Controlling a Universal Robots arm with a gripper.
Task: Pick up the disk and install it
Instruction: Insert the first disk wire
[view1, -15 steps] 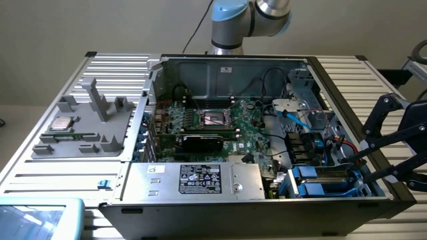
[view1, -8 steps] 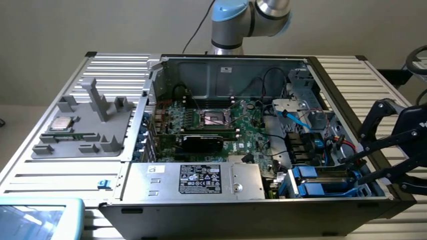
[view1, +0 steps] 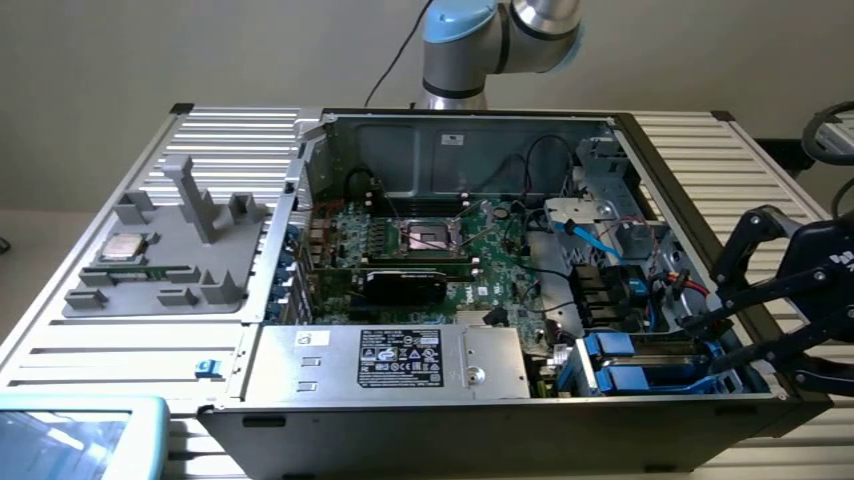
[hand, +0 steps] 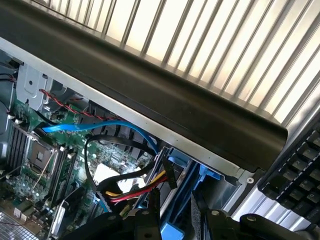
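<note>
The disk (view1: 654, 380) shows its blue rails in the drive bay at the front corner of the open computer case (view1: 454, 130), on the exterior view's right. My black gripper (view1: 710, 348) reaches in from that side, one finger on each side of the disk's end, shut on it. In the wrist view the blue rails of the disk (hand: 182, 195) run down between my gripper's (hand: 175, 212) black fingers, just under the case's dark side wall (hand: 165, 107). Most of the disk's body is hidden by the bay and the fingers.
Red, yellow and black cables (hand: 135, 187) and a blue flat cable (view1: 594, 235) lie close beside the bay. A silver box with a black label (view1: 400, 358) sits left of it. A grey fixture tray (view1: 167, 265) holds a small square chip (view1: 127, 247). A keyboard (hand: 300, 165) lies outside the case.
</note>
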